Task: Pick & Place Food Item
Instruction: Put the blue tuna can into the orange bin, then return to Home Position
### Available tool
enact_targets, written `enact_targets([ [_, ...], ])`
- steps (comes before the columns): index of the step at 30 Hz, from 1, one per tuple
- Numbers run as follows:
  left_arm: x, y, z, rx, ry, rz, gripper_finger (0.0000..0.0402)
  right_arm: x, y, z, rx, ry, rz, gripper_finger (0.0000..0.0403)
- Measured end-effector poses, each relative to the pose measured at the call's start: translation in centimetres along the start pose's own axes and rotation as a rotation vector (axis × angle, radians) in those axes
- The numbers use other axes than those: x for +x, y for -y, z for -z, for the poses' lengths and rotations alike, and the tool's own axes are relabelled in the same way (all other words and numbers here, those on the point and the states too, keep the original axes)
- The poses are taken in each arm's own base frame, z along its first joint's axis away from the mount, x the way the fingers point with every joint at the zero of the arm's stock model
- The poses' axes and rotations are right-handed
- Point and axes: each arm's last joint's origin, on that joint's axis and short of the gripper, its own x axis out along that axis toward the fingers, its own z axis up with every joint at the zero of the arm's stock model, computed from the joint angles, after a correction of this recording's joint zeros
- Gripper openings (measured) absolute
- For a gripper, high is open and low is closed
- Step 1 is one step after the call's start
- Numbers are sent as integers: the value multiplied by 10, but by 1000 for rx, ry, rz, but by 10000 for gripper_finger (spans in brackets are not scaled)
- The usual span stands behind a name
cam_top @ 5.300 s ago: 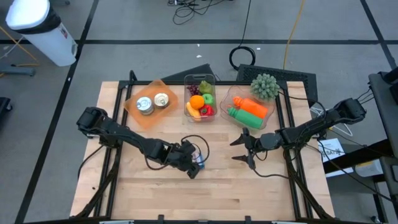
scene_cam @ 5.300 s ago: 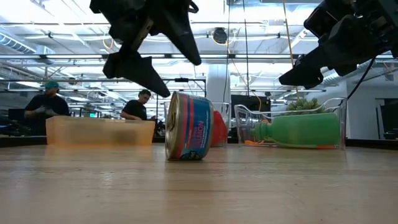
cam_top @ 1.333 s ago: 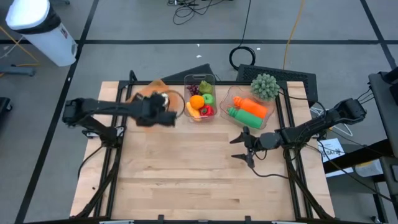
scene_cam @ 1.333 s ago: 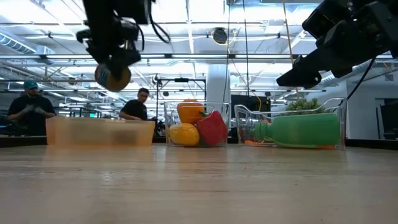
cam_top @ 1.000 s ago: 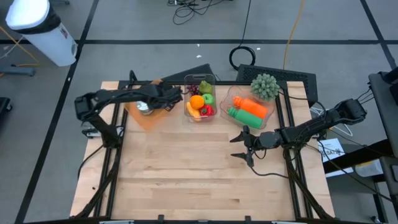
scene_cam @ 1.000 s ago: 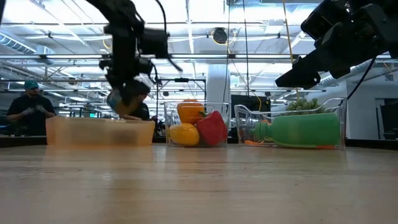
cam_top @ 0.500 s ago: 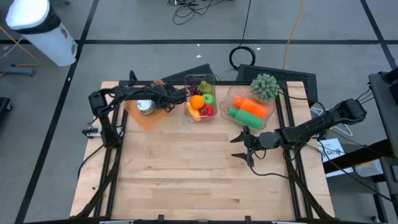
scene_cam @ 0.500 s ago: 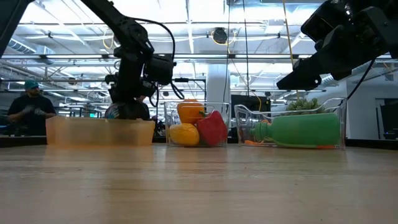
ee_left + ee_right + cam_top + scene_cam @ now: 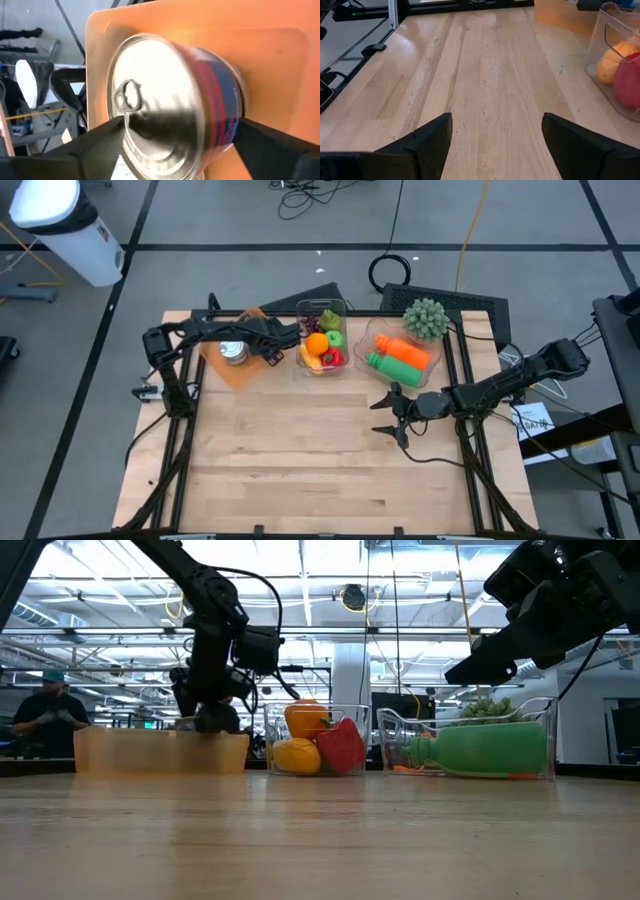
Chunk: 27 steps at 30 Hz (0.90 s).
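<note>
Place: I work in an open robotics lab or workshop hall
Floor: grey, marked with dark tape lines around my wooden table
Cables: black and yellow leads trail over the floor behind the table
Bin: a white one stands well off the table's far left corner
Ceiling: bare beams and strip lights above the table
People: two at benches beyond the table
</note>
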Motion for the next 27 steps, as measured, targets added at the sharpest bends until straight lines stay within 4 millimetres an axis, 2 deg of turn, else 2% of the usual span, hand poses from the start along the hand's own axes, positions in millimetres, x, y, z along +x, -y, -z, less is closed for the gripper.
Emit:
enact_targets([
  [2,0,-1,0,-7,-8,12,384,0,0,0,0,0,0,294],
  [4,0,-2,0,1,-11,10,389,0,0,0,0,0,0,294],
  [8,-5,-6,4,-6,-18,32,365,0,0,0,0,0,0,294],
  [15,-33,-26,8,-41,41,197,333,0,0,0,0,0,0,294],
  [19,-47,-42,12,-84,90,225,326,0,0,0,1,0,0,294],
  [22,-69,-56,18,-142,188,312,326,0,0,0,0,-3,-1,294],
  [27,-130,-79,43,-113,496,555,325,-2,0,2,20,-28,-15,294],
])
